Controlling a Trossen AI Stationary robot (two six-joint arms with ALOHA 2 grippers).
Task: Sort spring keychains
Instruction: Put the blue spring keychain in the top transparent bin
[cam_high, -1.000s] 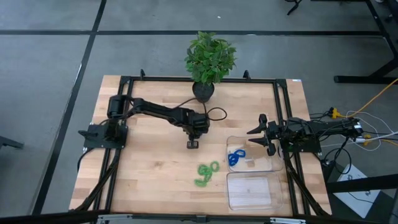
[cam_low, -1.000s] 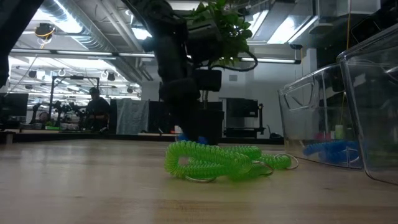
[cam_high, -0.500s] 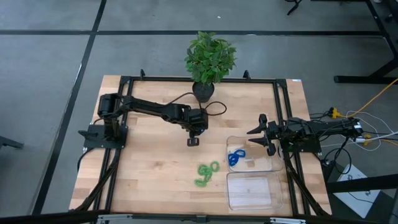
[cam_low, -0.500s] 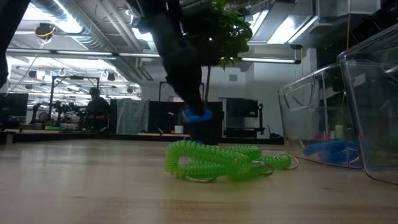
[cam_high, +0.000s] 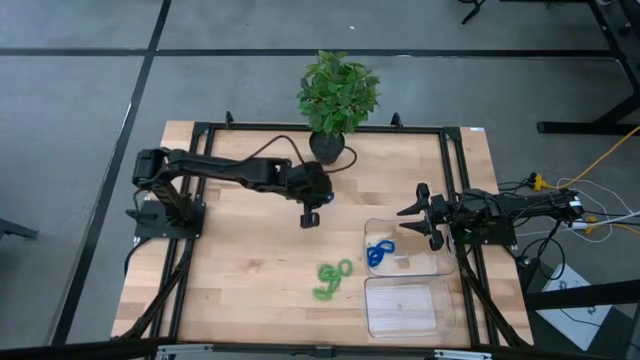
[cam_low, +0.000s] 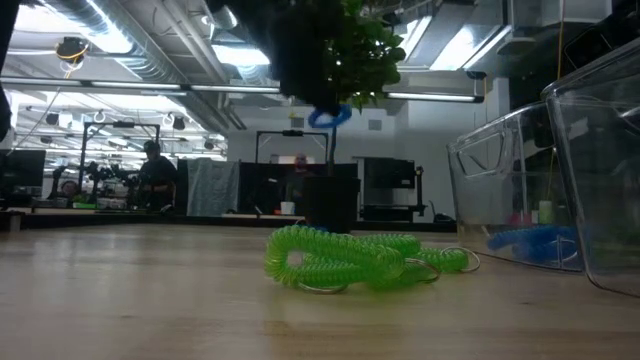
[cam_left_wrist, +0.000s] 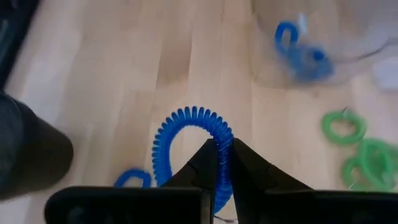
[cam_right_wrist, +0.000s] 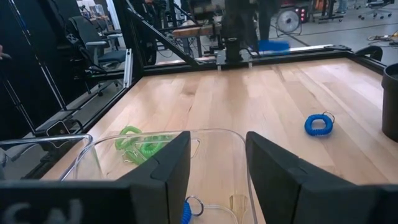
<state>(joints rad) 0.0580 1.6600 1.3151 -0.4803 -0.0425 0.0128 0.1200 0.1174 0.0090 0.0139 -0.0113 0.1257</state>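
— Looking down on the surface (cam_high: 250, 250), where do we find the left hand (cam_high: 309, 217)?

— We see it hanging above the middle of the surface, a little toward the far edge, just in front of the potted plant (cam_high: 337, 95). Its fingers (cam_left_wrist: 205, 165) are pinched nearly together on a blue keychain (cam_left_wrist: 186, 140), and the coil arches up out of the grip, clear of the wood. In the low view that same blue coil (cam_low: 328, 116) hangs in the air well above the boards.

— And the other blue ones?

— We count one more blue keychain on the wood (cam_right_wrist: 318, 124), lying near the plant's dark pot (cam_right_wrist: 390, 99) toward the far edge. More blue keychains (cam_high: 379, 251) lie inside the farther clear tray (cam_high: 432, 268), which sits by the right edge.

— What about the green ones?

— We see the green keychains (cam_high: 333, 278) bunched together on the bare wood toward the near edge, just left of the two trays and touching one another. The nearer clear tray (cam_high: 372, 325) stands in the near right corner, right beside the first.

— And the right hand (cam_high: 415, 221)?

— We find it waiting at the right edge, beside the farther tray, its fingers (cam_right_wrist: 163, 168) partly open with nothing between them.
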